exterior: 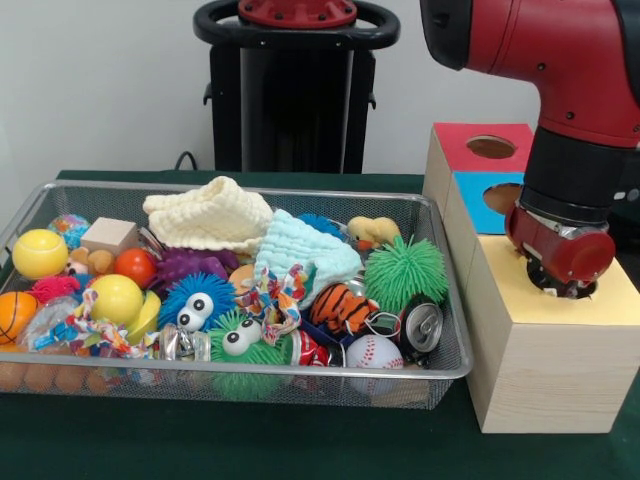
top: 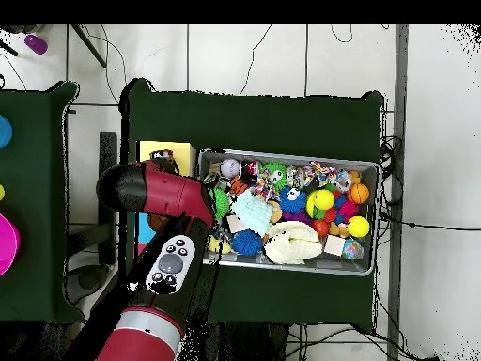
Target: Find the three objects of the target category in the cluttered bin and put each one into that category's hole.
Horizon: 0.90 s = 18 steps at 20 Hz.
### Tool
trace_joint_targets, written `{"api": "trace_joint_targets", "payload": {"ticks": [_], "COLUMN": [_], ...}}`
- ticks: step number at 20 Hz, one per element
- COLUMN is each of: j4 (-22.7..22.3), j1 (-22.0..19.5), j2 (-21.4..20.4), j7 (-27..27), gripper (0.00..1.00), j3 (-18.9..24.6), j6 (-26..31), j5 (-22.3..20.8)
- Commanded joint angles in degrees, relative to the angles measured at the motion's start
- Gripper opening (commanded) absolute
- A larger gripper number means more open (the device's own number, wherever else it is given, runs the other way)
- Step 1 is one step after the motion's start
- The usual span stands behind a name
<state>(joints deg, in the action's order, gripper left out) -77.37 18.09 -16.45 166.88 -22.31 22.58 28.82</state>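
Gripper (exterior: 562, 285) sits down in the yellow hole (exterior: 570, 288) of the wooden box (exterior: 545, 370); can't tell its opening or load. Baseball (exterior: 373, 351) left of box, in bin (exterior: 452, 365) front corner: prob. light, firm, smooth — pinch across middle.

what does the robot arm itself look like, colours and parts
A glossy red arm of thick rounded shells with black bands at the joints. Its end is a red cylinder with silver metal fittings. From overhead, a grey oval button panel sits on a black link, with a silver ring lower down.
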Motion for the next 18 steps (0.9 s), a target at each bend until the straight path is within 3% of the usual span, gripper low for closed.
{"api": "trace_joint_targets", "payload": {"ticks": [1,5,10,13,18], "j4": [-2.77,2.33,13.53,17.73,23.74], "j1": [-2.20,-1.86,-3.90,-5.03,-5.60], "j2": [1.85,0.35,-2.68,-2.24,-0.83], "j7": [3.17,3.83,4.26,4.43,4.96], "gripper": [1.00,1.00,1.00,1.00,1.00], "j3": [3.05,-0.90,-3.81,-3.81,-4.76], "j6": [9.32,19.45,42.11,49.13,53.51], "j5": [-2.42,-3.80,-6.19,-6.74,-7.70]}}
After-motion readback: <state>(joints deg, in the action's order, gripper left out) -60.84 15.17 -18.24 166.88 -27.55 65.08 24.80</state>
